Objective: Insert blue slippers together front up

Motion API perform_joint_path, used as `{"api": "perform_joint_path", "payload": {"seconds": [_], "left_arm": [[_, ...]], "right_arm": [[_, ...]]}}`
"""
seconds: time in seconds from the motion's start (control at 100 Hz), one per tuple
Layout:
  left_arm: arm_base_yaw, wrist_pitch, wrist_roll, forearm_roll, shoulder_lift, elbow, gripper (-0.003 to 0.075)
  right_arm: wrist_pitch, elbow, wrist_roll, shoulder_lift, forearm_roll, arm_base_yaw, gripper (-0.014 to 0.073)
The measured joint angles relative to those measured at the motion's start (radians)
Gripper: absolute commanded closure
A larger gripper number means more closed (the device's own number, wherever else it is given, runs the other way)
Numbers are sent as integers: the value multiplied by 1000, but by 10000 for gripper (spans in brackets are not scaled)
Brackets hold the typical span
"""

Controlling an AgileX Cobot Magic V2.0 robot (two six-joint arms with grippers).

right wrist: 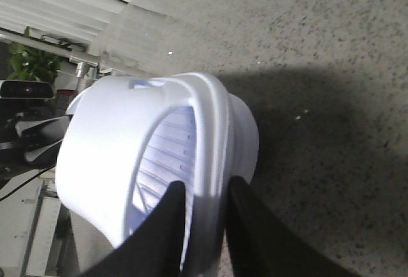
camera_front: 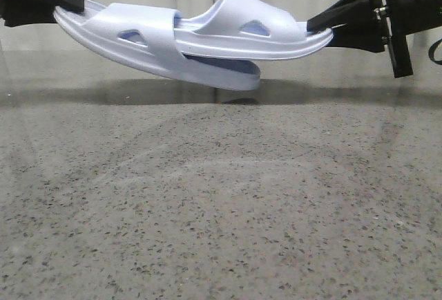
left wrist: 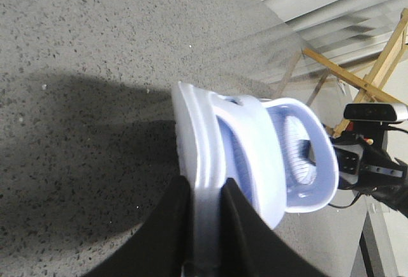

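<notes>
Front view: each end effector (left [camera_front: 69, 1], right [camera_front: 319, 22]) pinches nested blue slippers [camera_front: 200, 34] above table [camera_front: 221, 210].

We find no legible text, label, brand, number or sign in any of the three views. The blue slippers [camera_front: 200, 37] show plain moulded surfaces without lettering, and the speckled table [camera_front: 221, 203] carries no markings that we can read. The dark equipment visible at the edge of the left wrist view [left wrist: 373, 114] bears no characters that we can make out.
</notes>
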State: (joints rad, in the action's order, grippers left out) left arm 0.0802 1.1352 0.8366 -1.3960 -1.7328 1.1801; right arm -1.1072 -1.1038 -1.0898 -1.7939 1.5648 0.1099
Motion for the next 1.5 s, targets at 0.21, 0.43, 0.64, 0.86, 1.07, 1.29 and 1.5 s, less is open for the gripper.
{"api": "perform_joint_path", "payload": {"seconds": [0.21,0.43,0.64,0.86,1.07,1.29,1.5], "left_arm": [[34,39,60,31,-5,0,384],[71,20,85,150,-5,0,242],[152,-7,124,202,-5,0,258],[220,-5,132,218,30,21,570],[222,-20,146,222,149,75,705],[222,-254,155,243,338,98,705],[201,-346,150,365,473,99,705]], "right_arm": [[-53,-2,0,0,-2,81,459],[-54,-2,0,0,-2,147,459],[-54,-2,0,4,-23,187,459],[-55,-2,0,41,-34,226,508],[-59,-2,0,119,-41,246,685],[18,-2,2,243,28,249,672],[181,-2,10,382,23,250,671]]}}
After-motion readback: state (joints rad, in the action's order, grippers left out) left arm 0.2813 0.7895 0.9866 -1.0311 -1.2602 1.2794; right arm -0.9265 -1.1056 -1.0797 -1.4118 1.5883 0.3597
